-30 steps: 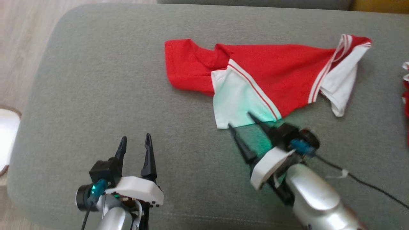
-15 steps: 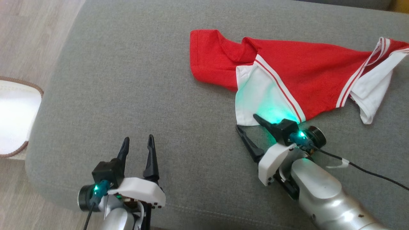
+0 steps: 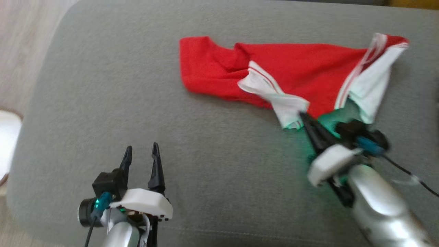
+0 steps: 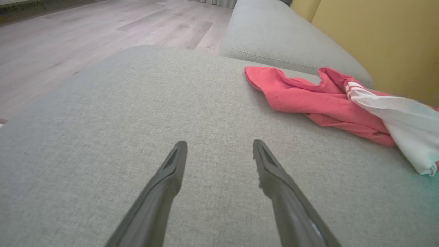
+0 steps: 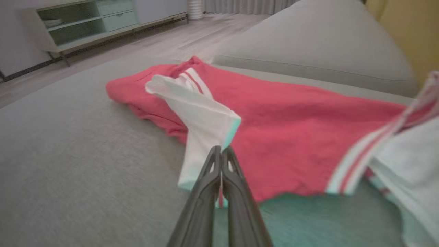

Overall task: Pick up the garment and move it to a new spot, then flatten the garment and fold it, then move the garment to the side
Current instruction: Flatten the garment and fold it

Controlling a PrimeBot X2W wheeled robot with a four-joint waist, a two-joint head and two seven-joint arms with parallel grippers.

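Soft, even daylight lights every view, and shadows are faint. Motion blur smears the head view, worst around the right gripper (image 3: 303, 116), where a teal-green glow tints the grey cushion (image 3: 219, 178) and the garment (image 3: 301, 68). The right wrist view blurs toward its right edge.

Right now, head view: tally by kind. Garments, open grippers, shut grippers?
Garments: 1, the garment, red and white, lying on the grey cushion.
Open grippers: 1, the left gripper, apart from the cloth.
Shut grippers: 1, the right gripper, closed on the garment's white edge.
Total: 3.
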